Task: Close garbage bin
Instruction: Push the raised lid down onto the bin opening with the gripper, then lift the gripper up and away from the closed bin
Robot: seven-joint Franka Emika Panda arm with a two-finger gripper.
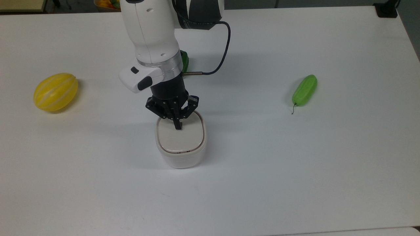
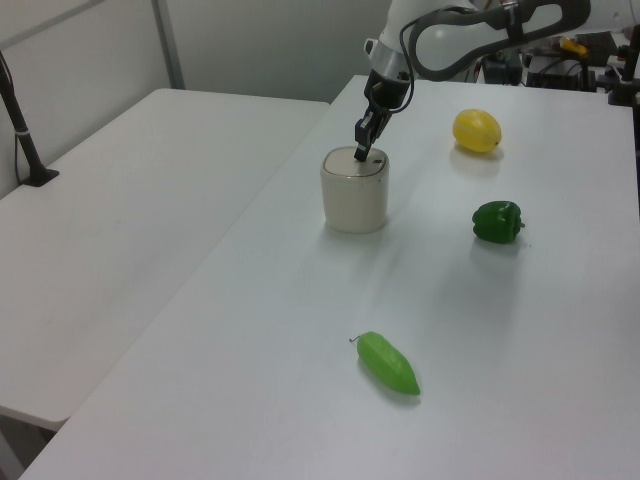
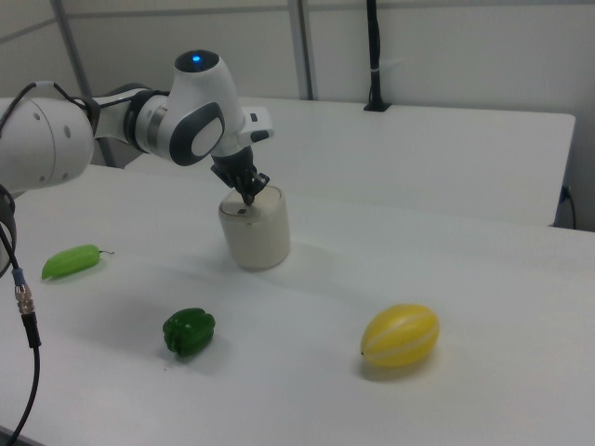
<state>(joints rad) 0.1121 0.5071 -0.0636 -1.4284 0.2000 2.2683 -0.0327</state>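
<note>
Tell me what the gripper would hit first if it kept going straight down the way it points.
The gripper points down at the bin; its shut fingertips look already on the beige lid, so the lid comes first.

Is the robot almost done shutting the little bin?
Nearly. The beige lid lies flat on the white garbage bin, so the closing looks done. In hand: the end effector, fingers together, presses its tip on the lid's back part. Left: lifting away, clear of the bin.

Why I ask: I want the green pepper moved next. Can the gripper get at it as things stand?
Probably yes: the green pepper sits alone on open table, though the gripper must first lift off the garbage bin.
</note>
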